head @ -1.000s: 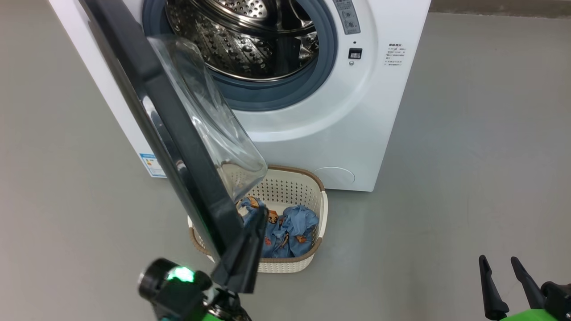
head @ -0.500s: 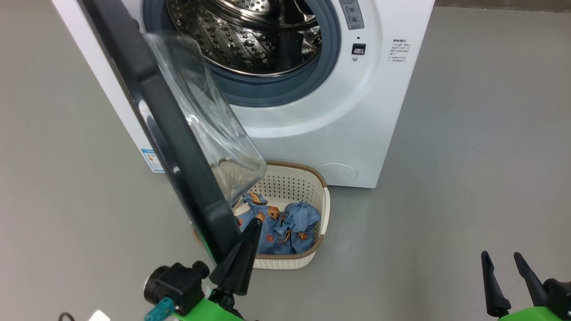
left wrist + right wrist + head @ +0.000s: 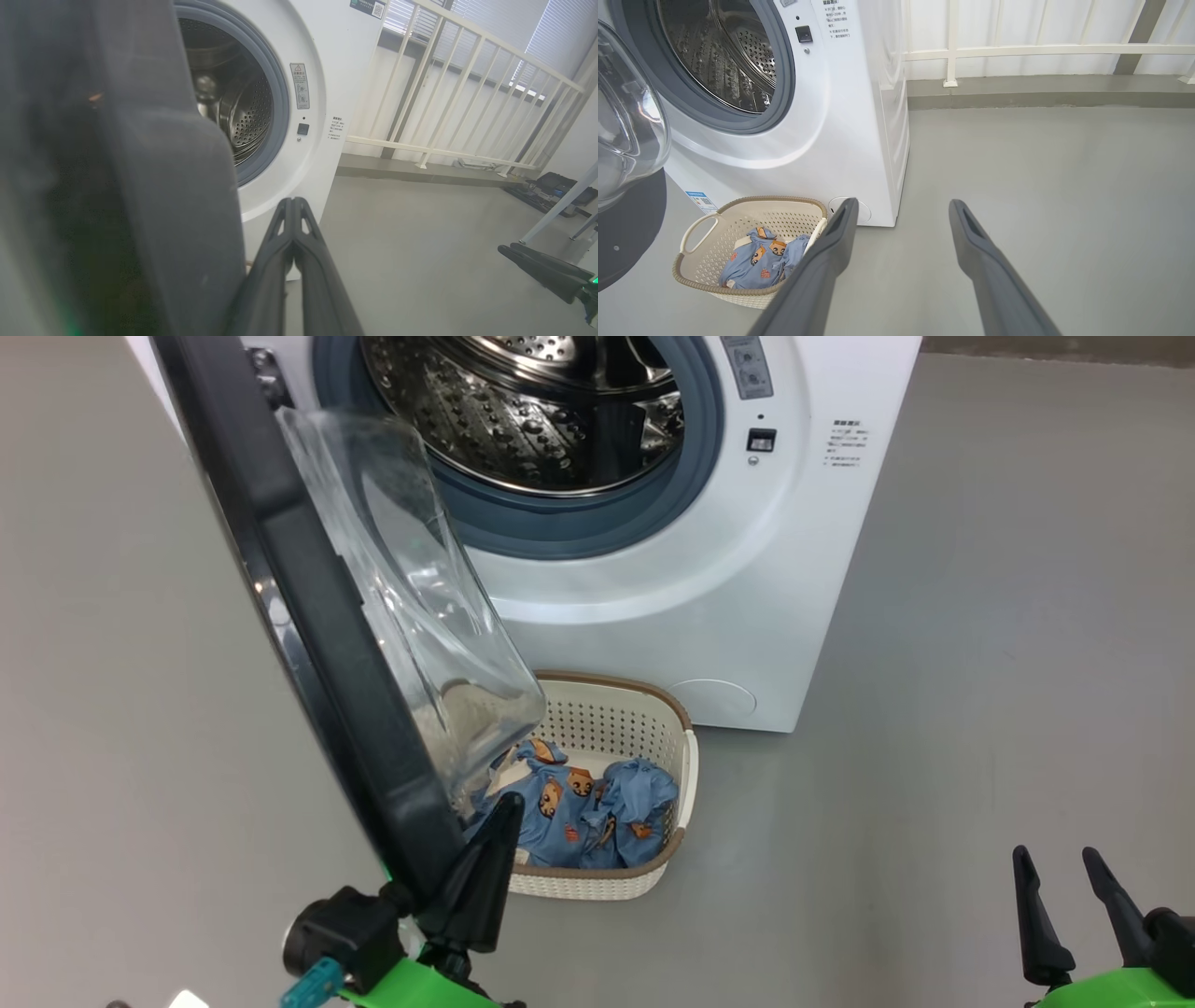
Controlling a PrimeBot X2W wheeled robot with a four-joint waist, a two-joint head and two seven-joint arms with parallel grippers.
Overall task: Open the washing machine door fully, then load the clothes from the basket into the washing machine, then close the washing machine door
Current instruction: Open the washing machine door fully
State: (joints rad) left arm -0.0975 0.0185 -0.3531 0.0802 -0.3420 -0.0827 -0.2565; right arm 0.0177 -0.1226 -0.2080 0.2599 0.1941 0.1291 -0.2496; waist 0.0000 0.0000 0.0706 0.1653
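2 left pincer (image 3: 510, 801) fingers (image 3: 275, 273) together, beside washing machine door (image 3: 308, 616)

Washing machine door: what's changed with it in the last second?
The washing machine door swung a little wider, toward the robot's left, with the shut left gripper following at its edge. The basket, the clothes and the open right gripper stayed put.

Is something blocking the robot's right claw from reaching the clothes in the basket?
Nothing visible does: bare floor lies between the right gripper and the basket holding the clothes.
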